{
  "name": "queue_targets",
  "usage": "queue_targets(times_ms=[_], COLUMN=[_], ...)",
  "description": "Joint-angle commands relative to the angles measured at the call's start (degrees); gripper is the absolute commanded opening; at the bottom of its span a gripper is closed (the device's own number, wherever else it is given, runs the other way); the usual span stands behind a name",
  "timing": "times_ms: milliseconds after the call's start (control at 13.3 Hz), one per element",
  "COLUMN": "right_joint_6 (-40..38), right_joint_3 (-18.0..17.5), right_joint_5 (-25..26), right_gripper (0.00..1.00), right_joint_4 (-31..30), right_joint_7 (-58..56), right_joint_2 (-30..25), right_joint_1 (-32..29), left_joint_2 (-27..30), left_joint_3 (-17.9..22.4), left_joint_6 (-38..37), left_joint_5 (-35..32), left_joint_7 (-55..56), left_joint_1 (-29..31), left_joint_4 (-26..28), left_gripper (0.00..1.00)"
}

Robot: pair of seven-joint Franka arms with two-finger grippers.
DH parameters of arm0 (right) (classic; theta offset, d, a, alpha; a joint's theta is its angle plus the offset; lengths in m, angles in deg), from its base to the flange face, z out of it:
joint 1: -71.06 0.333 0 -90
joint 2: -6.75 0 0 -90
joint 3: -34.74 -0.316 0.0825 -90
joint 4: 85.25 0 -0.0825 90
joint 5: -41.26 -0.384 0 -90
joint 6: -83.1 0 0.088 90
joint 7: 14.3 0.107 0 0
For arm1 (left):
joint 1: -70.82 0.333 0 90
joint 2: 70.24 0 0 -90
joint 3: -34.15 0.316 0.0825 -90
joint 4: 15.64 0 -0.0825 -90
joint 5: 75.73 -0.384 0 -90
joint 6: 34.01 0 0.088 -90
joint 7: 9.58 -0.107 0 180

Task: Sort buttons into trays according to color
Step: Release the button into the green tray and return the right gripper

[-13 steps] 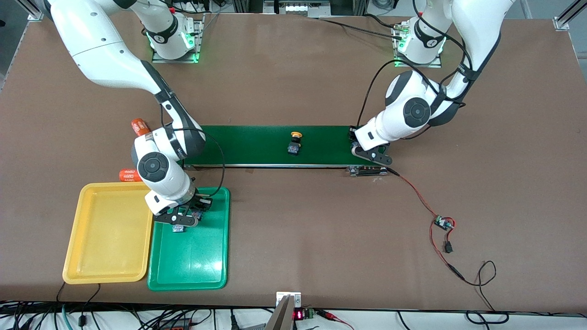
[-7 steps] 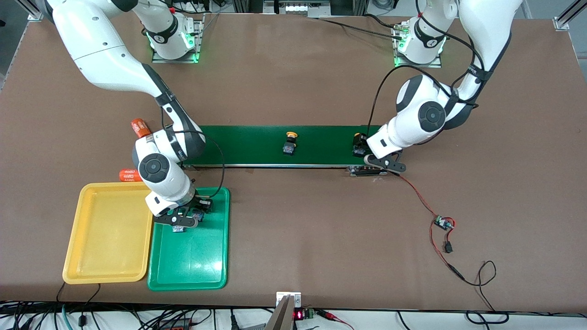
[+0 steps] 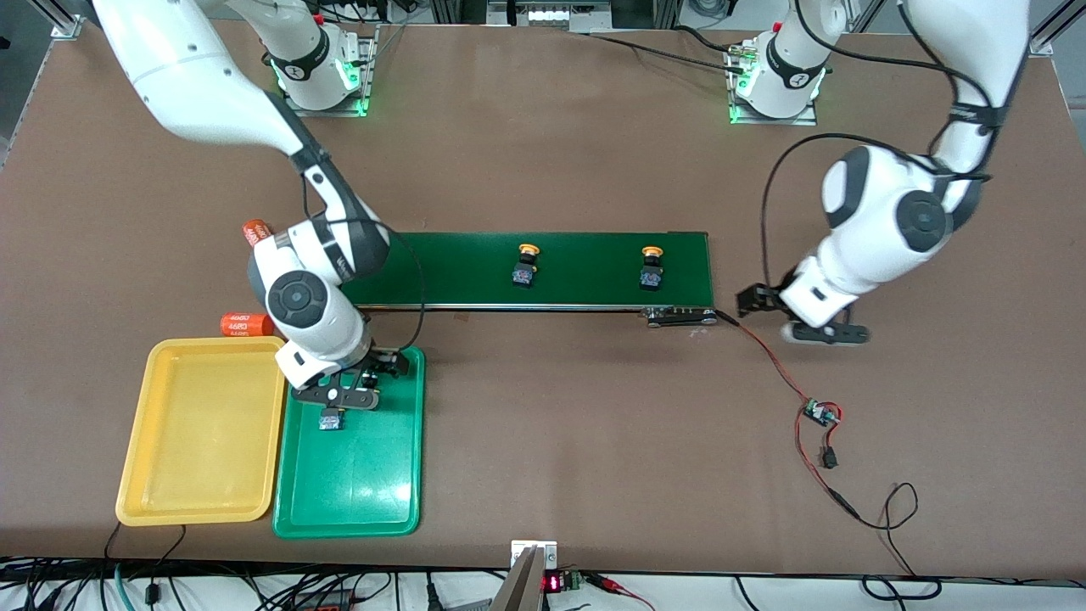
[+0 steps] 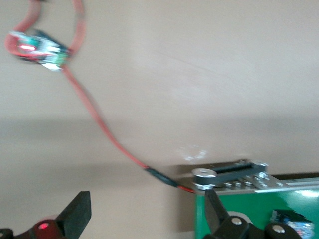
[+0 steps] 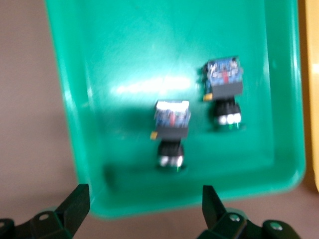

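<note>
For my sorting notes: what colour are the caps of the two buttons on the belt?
Both buttons on the belt have yellow-orange caps; the front view shows it best.

My view of the table: belt mid-table, trays at the right arm's end

I see two buttons on the belt (image 3: 594, 255), one (image 3: 526, 263) mid-belt, the other (image 3: 652, 265) toward the left arm's end. Two trays sit side by side by the camera-side edge. The inner tray (image 3: 356, 492) has two buttons (image 5: 172, 134) (image 5: 224, 94) in its end farther from the camera, under the right gripper (image 5: 144, 199). The outer tray (image 3: 204, 441) lies at the table's end. The left gripper (image 4: 144, 209) hangs over the table off the belt's end.
</note>
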Motion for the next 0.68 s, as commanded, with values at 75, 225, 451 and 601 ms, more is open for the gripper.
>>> queue_targets(times_ms=[75,225,451,601], right_joint_6=[-4.9,-4.3,-2.6,-1.4], right_joint_3=[-1.8,-2.4,-6.6,-9.3], right_joint_5=[-7.7,-8.6,-8.6,-8.5], right_gripper=[1.0,1.0,1.0,1.0], right_joint_4=[-6.3,-11.2,-15.3,-15.6], right_joint_7=[3.4,4.1,11.0,13.3], right_joint_2=[-8.7,-12.6,-15.1,-14.5], right_joint_1=[-0.8,0.2,0.3,0.6], left_joint_2=[1.2,1.2,1.0,-0.1], left_joint_3=[4.9,7.7,12.5,12.6], left_joint_6=[-14.1,-17.5,-23.9,-32.6], left_joint_5=[-3.8,-5.2,-5.2,-5.2], left_joint_7=[0.1,0.0,0.0,0.0], left_joint_1=[-0.8,-1.8,-4.3,-4.1], left_joint_4=[-11.3,-16.4,-25.0,-32.8], left_gripper=[1.0,1.0,1.0,1.0])
